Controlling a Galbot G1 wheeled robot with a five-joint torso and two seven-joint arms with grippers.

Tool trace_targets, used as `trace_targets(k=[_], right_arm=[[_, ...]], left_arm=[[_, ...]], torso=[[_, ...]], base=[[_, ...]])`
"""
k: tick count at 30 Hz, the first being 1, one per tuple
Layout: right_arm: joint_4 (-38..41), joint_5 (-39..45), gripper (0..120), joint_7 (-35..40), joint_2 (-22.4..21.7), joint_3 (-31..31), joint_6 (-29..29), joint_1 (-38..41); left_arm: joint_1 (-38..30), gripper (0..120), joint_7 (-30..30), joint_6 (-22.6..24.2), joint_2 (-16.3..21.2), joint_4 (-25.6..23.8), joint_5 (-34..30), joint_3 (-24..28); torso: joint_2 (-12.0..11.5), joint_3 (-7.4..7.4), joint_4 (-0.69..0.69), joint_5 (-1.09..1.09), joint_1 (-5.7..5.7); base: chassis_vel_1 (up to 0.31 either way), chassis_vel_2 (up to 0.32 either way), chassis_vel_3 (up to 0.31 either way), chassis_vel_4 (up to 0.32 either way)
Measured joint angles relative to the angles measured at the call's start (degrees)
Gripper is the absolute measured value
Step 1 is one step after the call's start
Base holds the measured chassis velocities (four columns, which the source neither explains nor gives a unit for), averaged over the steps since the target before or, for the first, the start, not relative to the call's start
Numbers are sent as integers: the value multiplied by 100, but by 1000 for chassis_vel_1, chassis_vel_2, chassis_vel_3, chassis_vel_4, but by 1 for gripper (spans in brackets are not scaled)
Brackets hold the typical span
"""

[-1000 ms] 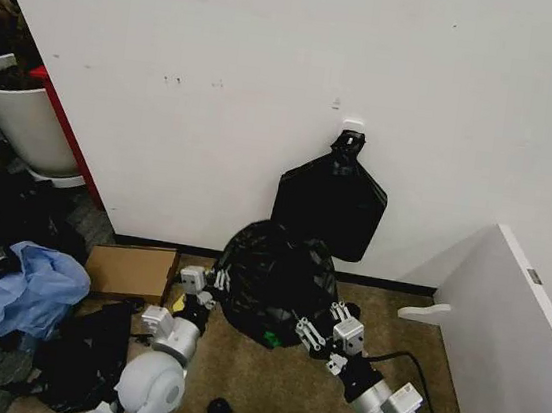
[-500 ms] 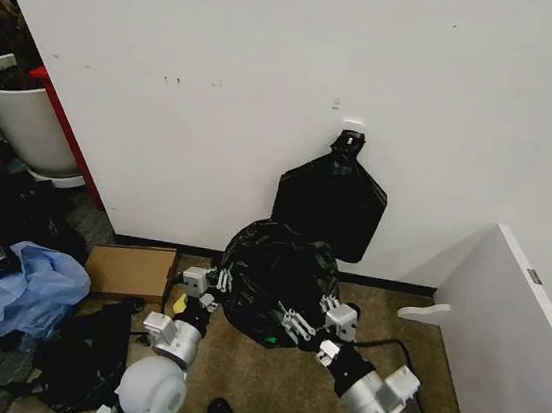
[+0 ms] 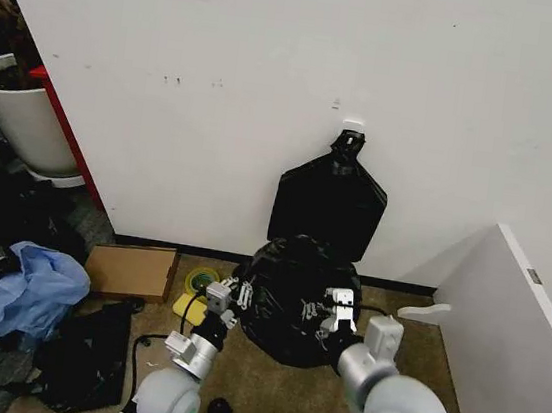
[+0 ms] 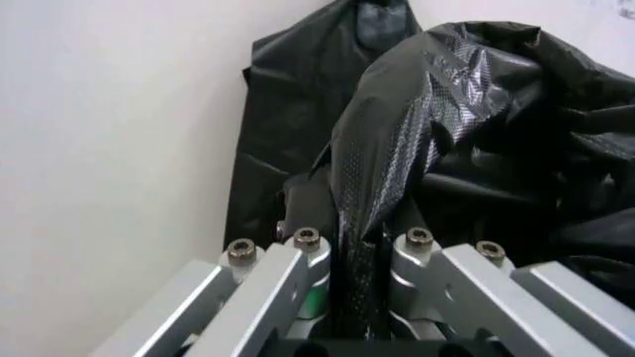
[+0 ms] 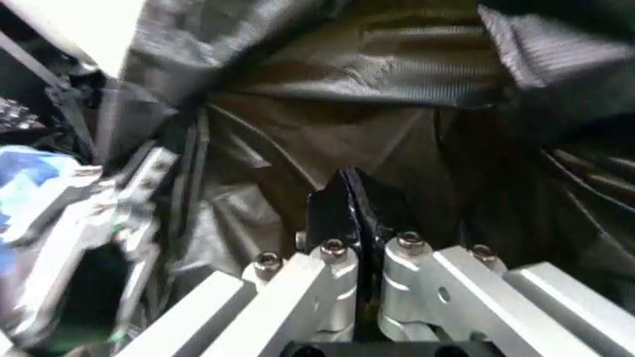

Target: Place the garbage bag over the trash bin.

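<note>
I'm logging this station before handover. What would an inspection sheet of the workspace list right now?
Surface: brown floor at the foot of a white wall.
Job's things: black garbage bag bunched in a mound by the wall; trash bin not made out under it.
Clutter: flat black bundle hanging on the wall, cardboard box, blue plastic sheet, yellow tape roll, loose black plastic at the left.
Grippers: left hand shut on a fold of the bag's left side; right hand shut and empty at the middle of the bag.
Cables: black cable on the floor by the left arm.
Surroundings: white planter pot far left, white panel at the right.
</note>
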Motion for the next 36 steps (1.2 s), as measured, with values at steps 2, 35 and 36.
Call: trace_targets(k=[2, 35, 36], right_arm=[[-203, 103, 0, 182, 57, -56, -71, 146], [-2332, -2934, 0, 610, 1163, -391, 1279, 321], [-2332, -2934, 0, 610, 1163, -391, 1279, 321]], left_arm=[[-10, 5, 7, -41, -28, 24, 27, 23], [400, 5, -57, 159, 50, -479, -34, 126], [400, 5, -57, 159, 50, -479, -34, 126]], torso=[[0, 0, 0, 0, 0], [0, 0, 0, 1, 0], [0, 0, 0, 1, 0]], base=[[0, 0, 0, 0], [0, 0, 0, 0], [0, 0, 0, 0]])
